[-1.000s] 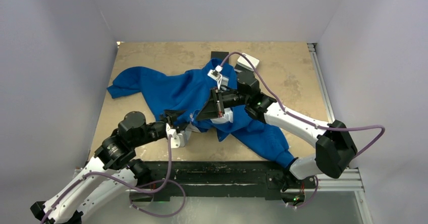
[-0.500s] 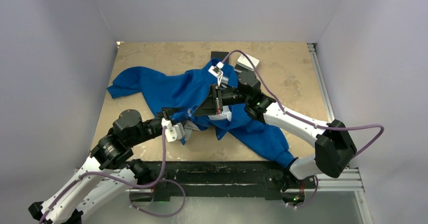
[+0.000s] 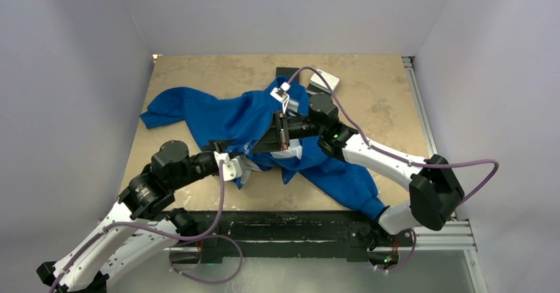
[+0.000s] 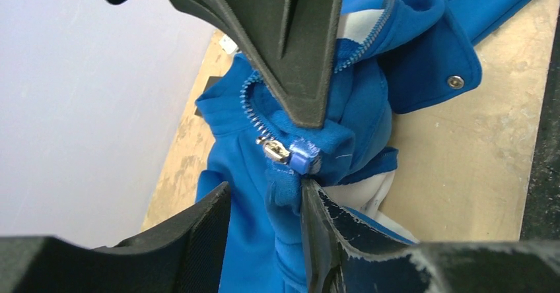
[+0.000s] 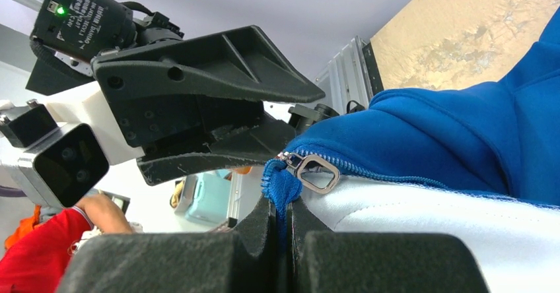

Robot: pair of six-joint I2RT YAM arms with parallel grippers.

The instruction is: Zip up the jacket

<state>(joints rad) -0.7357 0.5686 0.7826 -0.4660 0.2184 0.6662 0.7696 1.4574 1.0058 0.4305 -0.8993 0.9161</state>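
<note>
Although the jacket (image 3: 218,115) lies rumpled across the middle of the desk (image 3: 370,88), little of the zipping looks done. Left end effector (image 4: 265,187): jaws parted, a strip of blue hem hanging between them, against one finger, not clamped. Just above it the zipper slider (image 4: 276,150) sits at the low end of the track. The teeth beyond it look unmeshed, and the white lining (image 5: 429,214) shows. Right end effector (image 5: 282,204): pressed together, pinching the blue fabric edge just under the slider. Judgement: early stage only, with the slider not yet drawn up the front.
</note>
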